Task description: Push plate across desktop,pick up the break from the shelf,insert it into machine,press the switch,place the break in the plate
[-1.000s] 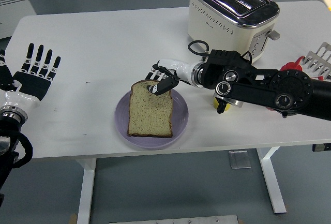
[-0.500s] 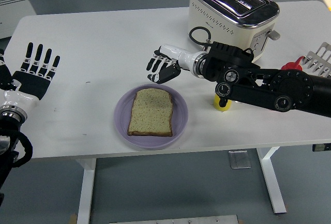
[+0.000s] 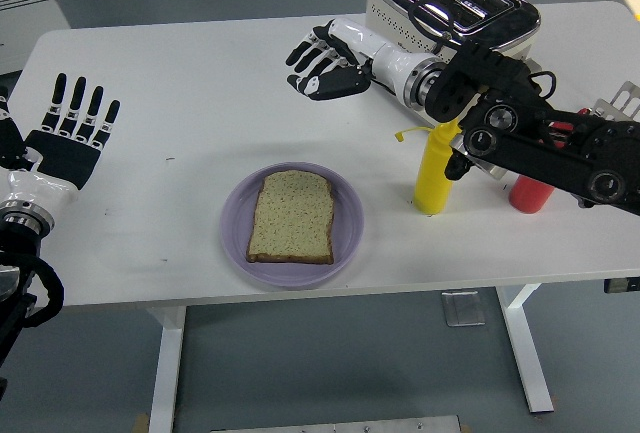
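Bread [image 3: 290, 216] is lying flat in the lilac plate [image 3: 235, 238] on the white bench [image 3: 200, 83], below and slightly left of the right robot hand [image 3: 322, 61], well apart from it. That robot hand is hovering above the bench with fingers spread, gripping nothing, just left of the cream toaster [image 3: 452, 23]. A yellow squeeze bottle [image 3: 433, 170] is standing under its forearm, a red bottle [image 3: 530, 193] further right. The left robot hand [image 3: 70, 133] is hovering at the bench's left edge, fingers extended, empty.
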### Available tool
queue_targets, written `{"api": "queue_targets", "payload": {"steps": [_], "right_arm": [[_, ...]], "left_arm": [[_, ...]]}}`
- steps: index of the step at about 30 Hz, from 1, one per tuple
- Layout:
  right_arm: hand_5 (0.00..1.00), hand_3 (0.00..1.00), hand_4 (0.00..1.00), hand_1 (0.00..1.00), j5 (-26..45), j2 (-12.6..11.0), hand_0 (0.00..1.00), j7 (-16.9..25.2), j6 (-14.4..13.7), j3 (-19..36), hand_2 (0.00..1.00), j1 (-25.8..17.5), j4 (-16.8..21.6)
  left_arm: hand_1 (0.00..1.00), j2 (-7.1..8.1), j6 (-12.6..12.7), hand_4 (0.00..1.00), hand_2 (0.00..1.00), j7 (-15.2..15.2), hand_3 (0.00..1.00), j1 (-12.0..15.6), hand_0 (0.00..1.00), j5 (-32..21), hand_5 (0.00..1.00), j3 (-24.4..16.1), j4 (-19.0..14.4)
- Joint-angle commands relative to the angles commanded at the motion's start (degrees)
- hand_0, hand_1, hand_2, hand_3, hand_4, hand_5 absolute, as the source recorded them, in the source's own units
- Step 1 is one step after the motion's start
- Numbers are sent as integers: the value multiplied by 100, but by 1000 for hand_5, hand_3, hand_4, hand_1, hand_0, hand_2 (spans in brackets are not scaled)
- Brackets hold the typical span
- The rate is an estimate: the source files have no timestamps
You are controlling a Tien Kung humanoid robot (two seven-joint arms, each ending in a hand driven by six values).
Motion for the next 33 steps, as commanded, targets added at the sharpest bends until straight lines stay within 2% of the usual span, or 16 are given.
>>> {"api": "queue_targets", "payload": {"steps": [3,8,13,14,20,24,26,31,32,33], "right_arm": [[186,584,632,631,371,-176,611,352,-281,390,612,-140,239],[202,581,643,635,989,-428,633,915,-504,973,606,-443,500],[202,581,643,635,1729,-725,633,1510,-587,1597,606,-933,789],[199,580,641,639,1851,-777,663,1587,-589,1709,606,-1022,845],[188,578,636,648,2704,-1130,679,2006,-654,2556,606,-1763,1356],[188,578,636,648,3327,-1196,679,2171,-709,3167,606,-2278,1582],[198,585,637,667,3665,-1163,713,2237,-727,3458,612,-2530,1654],[198,585,637,667,4477,-1021,713,2305,-677,4127,612,-3115,1732],[304,601,681,697,4652,-996,750,2313,-663,4264,630,-3230,1741],[304,601,681,697,4804,-968,750,2309,-629,4395,630,-3347,1750]], "left_arm": [[733,8,11,724,707,5,709,16,805,1,998,-18,-74],[733,27,30,723,707,13,709,40,805,-15,998,-48,-195],[733,44,59,723,707,22,709,62,805,-56,998,-91,-354],[733,46,63,722,707,24,708,66,805,-65,998,-100,-383],[733,53,97,723,707,35,708,98,804,-136,998,-186,-576],[733,51,115,723,707,44,708,108,804,-184,998,-219,-625],[733,48,126,722,707,52,708,104,804,-224,998,-230,-653],[733,17,145,722,707,74,708,28,804,-289,998,-219,-718],[733,12,149,722,707,77,709,15,804,-297,998,-218,-731],[733,9,155,722,707,82,709,1,804,-313,998,-218,-746]]}}
